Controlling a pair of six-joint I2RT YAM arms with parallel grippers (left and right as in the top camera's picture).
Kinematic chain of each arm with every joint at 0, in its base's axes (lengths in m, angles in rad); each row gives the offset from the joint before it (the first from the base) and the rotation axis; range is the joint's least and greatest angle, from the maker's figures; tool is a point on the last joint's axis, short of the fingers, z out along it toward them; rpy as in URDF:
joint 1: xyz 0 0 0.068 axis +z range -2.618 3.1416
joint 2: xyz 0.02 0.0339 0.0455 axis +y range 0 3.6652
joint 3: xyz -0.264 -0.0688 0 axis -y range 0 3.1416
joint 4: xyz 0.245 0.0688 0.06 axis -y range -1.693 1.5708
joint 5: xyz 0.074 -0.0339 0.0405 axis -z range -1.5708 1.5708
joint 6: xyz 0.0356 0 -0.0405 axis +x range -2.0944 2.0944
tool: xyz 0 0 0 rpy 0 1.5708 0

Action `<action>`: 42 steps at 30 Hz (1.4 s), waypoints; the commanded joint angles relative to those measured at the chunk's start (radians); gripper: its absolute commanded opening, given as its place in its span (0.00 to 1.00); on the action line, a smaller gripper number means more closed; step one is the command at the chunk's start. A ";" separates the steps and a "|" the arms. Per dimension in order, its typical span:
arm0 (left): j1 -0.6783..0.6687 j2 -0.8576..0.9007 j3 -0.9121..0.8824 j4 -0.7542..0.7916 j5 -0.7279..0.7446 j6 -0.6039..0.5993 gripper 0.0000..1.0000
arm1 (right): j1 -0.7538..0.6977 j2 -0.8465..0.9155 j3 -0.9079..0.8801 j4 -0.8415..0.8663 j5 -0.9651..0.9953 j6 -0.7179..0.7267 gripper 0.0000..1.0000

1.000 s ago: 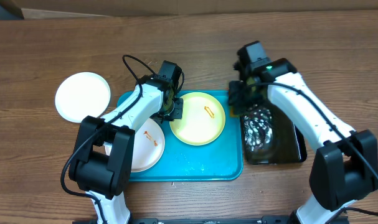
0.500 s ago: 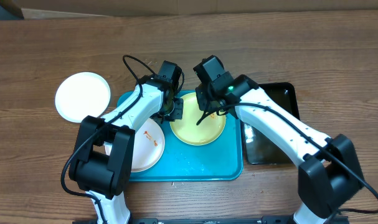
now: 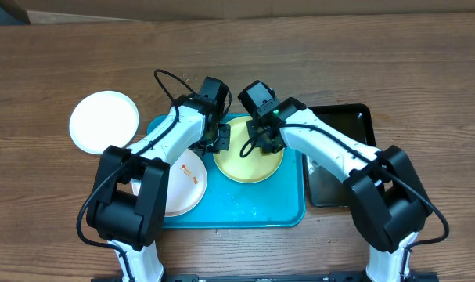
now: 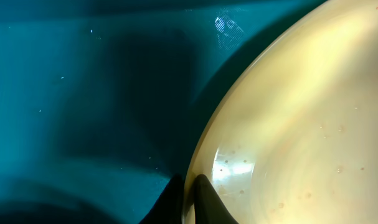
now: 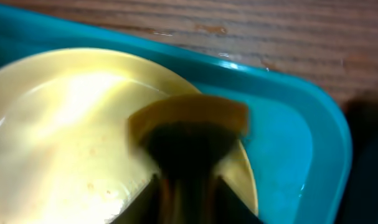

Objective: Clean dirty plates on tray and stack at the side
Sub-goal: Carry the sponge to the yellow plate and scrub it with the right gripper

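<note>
The pale yellow-green plate (image 3: 245, 166) lies on the teal tray (image 3: 249, 210), at its far middle. My left gripper (image 3: 217, 141) is shut on the plate's left rim; in the left wrist view the fingertips (image 4: 189, 186) pinch the rim of the plate (image 4: 301, 124). My right gripper (image 3: 261, 144) is over the plate's far part, partly open around a yellow-brown sponge (image 5: 189, 118) that presses on the plate (image 5: 64, 118). A white plate (image 3: 184, 182) with orange smears lies on the tray's left. Another white plate (image 3: 104, 121) lies on the table, left of the tray.
A black tray (image 3: 347, 184) with water stands right of the teal tray. The teal tray's rim (image 5: 313, 124) and bare wood beyond it show in the right wrist view. The left wrist view shows the tray floor (image 4: 83, 93).
My right arm has swung left from the black tray to the yellow-green plate, carrying the sponge. It now covers the orange smear. The left arm has not moved.
</note>
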 commanded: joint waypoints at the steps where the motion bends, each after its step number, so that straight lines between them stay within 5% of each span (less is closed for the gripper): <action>1: 0.005 0.014 -0.007 -0.004 0.001 0.013 0.08 | 0.003 0.018 -0.001 0.001 0.015 0.000 0.45; 10: 0.005 0.014 -0.007 -0.004 0.000 0.014 0.09 | 0.002 0.018 -0.002 -0.020 0.012 0.026 0.36; 14: 0.005 0.014 -0.007 -0.005 0.000 0.014 0.09 | 0.002 0.025 -0.014 -0.018 0.012 0.026 0.16; 26: 0.005 0.014 -0.007 -0.011 0.000 0.016 0.09 | 0.002 0.103 -0.035 0.026 -0.109 0.104 0.07; 34: 0.005 0.014 -0.007 -0.010 0.000 0.017 0.09 | -0.002 0.106 -0.035 0.068 -0.426 0.092 0.04; 42: 0.005 0.014 -0.007 -0.010 0.000 0.016 0.09 | -0.097 0.091 0.016 0.054 -0.789 -0.086 0.04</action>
